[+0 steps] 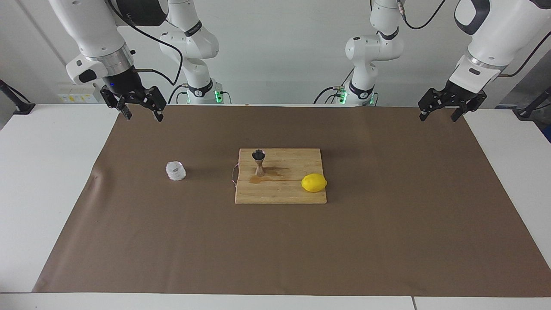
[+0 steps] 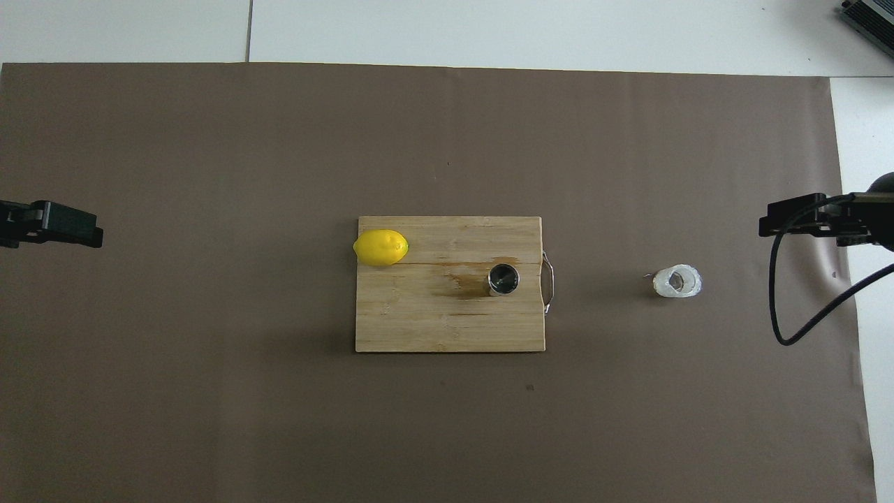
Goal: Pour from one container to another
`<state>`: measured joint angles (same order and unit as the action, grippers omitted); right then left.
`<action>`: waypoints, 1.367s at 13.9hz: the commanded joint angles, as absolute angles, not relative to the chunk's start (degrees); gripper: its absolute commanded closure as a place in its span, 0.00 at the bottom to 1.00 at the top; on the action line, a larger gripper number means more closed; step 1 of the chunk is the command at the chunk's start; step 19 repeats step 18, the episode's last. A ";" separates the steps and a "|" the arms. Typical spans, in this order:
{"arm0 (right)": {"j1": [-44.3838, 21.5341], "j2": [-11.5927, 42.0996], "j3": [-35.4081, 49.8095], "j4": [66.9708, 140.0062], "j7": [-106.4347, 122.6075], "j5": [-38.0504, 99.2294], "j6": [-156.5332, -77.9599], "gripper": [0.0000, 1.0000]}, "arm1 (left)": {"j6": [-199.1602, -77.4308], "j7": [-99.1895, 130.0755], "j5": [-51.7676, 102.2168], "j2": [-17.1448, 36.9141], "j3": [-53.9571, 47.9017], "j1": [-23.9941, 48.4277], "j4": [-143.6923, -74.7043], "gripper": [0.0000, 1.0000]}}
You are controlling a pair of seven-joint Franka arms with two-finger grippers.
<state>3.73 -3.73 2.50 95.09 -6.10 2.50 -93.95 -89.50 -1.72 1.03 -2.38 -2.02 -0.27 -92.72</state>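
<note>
Glass cup (image 1: 175, 171) is sitting on the brown mat toward the right arm's end; jigger (image 1: 258, 162) is standing upright on the cutting board (image 1: 280, 189). Facing view is showing right gripper (image 1: 141, 113) and left gripper (image 1: 442, 113) both hanging spread-fingered; overhead is showing the jigger's mouth.

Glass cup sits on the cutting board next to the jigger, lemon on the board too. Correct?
Not quite. The glass cup stands off the cutting board, on the brown mat toward the right arm's end, as the facing view shows. The jigger and lemon are on the board.

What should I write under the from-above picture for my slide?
Steel jigger and lemon on a cutting board, glass cup beside it, both grippers waiting.
</note>
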 commanded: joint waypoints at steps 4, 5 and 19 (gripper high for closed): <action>4.31 -2.99 2.99 93.69 -8.17 0.79 -90.53 0.00 | -89.21 -1.32 1.14 -3.87 -2.20 -0.62 -94.13 0.00; 3.96 -3.34 2.90 93.95 -8.96 0.79 -90.35 0.00 | -89.21 -1.32 1.14 -3.87 -2.20 -0.62 -94.13 0.00; 0.35 -3.60 -0.70 94.39 -8.96 0.18 -88.68 0.00 | -89.21 -1.32 1.14 -3.87 -2.20 -0.62 -94.13 0.00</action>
